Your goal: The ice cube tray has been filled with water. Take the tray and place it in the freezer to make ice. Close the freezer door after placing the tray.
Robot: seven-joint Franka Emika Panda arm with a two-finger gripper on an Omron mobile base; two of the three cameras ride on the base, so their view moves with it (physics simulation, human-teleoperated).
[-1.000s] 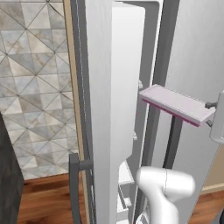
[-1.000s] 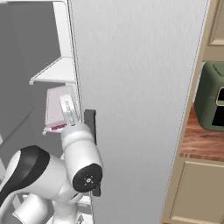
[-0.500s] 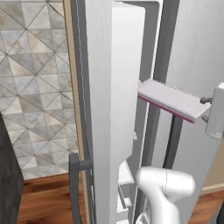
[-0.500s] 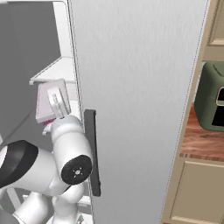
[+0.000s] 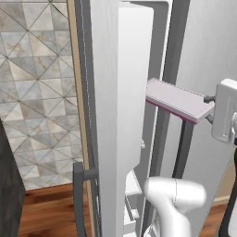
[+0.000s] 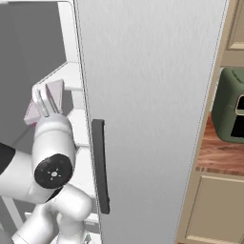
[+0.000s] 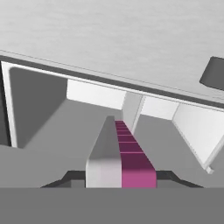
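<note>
**Water-filled tray held at the freezer's mouth**

Nearest the onlooker, the robot's white arm reaches up with its gripper point(image 5: 209, 107) clamped on one short end of the ice cube tray point(image 5: 178, 99), dark fingertips pressed to either side of it in the hand view. The tray point(image 6: 51, 96) juts out from that hold toward the freezer point(image 7: 100, 109), carried in the air and resting on no shelf yet. It is a long, flat, pale lavender-white slab with a magenta-purple lower edge point(image 7: 135, 164), and it looks stiff, keeping a straight line though gripped at one end only. Judged from its thin plastic build it is light in itself, but the water it carries would make it slosh and spill if tipped, so a hold at the end asks for slow, level travel; smooth walls could also slip between the pads. Beyond the tray, white shelves point(image 6: 66, 76) and grey walls of the compartment lie open. To the left stands the freezer door point(image 5: 111, 115), swung wide, its dark bar handle point(image 5: 78, 196) low down. The plain right door point(image 6: 152, 95) is closed.
</note>
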